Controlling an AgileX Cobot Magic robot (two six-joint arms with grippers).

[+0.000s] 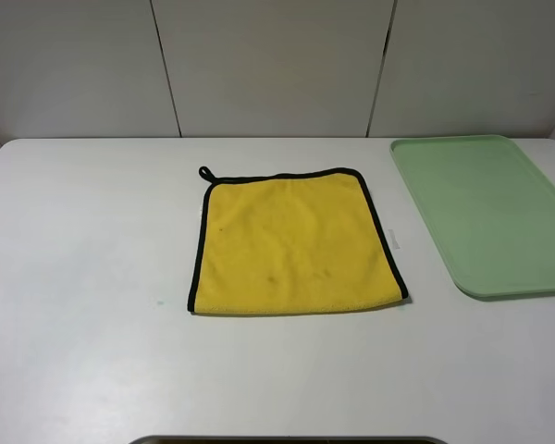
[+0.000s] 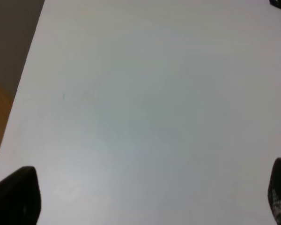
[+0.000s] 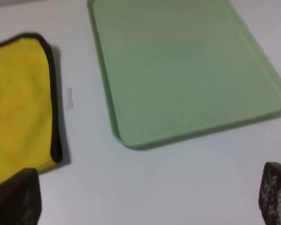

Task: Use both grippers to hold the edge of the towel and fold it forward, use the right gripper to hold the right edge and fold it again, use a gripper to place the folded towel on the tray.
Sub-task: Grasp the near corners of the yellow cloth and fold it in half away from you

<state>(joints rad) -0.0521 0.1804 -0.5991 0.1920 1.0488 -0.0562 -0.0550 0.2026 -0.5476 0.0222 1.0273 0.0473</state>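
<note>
Towel [image 1: 296, 242]: spread flat on white table [image 1: 83, 277], roughly mid-table, sides about parallel to the table's. Black trim along far, left and right sides; near side showing only yellow pile. Small black loop [image 1: 205, 173] at far-left corner. Right edge [image 1: 381, 231] straight, slanting slightly outward toward the near side. A few faint darker spots on the pile toward the front.

Tray [image 1: 486, 217]: pale green, on the table right of the towel, apart from it, not touching; reaching further back than the towel. Small white scrap [image 1: 394, 242] on the table in the gap between right edge and tray.

Left gripper [image 2: 147, 197]: wide open, gripping nothing, black fingers [image 2: 18, 194] at either side of the wrist view, bare table beneath. Table border and brown floor [image 2: 0, 108] off to one side. Dark shape at one frame corner, too cropped to identify.

Right gripper [image 3: 147, 197]: wide open too, gripping nothing, fingers [image 3: 277, 192] hovering above the table between towel's near-right corner and tray's near corner. Towel and tray both ahead of the jaws in that view.
</note>
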